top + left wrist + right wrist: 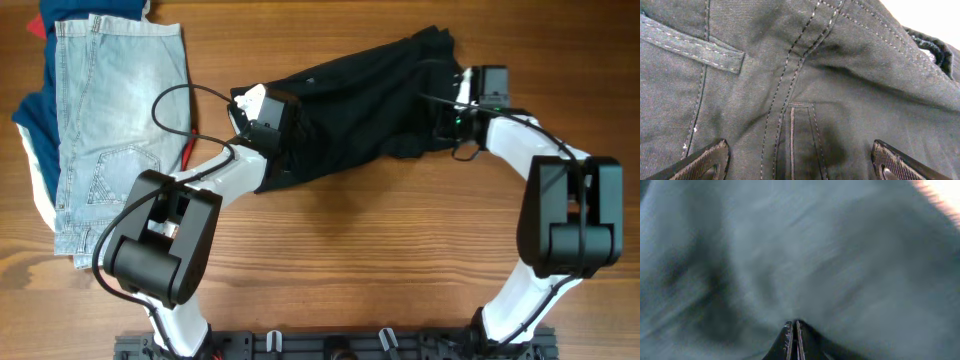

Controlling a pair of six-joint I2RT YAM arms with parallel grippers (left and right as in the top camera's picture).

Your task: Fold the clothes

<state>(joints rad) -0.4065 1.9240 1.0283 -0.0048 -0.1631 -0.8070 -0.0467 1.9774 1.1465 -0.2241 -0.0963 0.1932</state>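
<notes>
The black shorts (360, 100) lie crumpled across the middle of the table, running from lower left to upper right. My left gripper (280, 130) is over their left end. In the left wrist view its fingers (800, 146) are spread wide apart over the black fabric (805, 75), with seams and a belt loop showing, and hold nothing. My right gripper (450, 118) is at the shorts' right end. In the right wrist view its fingers (794, 326) are pressed together with blurred dark fabric (790, 255) all around them.
Light-blue denim shorts (120, 110) lie at the far left on top of navy, red and white garments (30, 130). The bare wooden table (400, 250) shows in front of the black shorts.
</notes>
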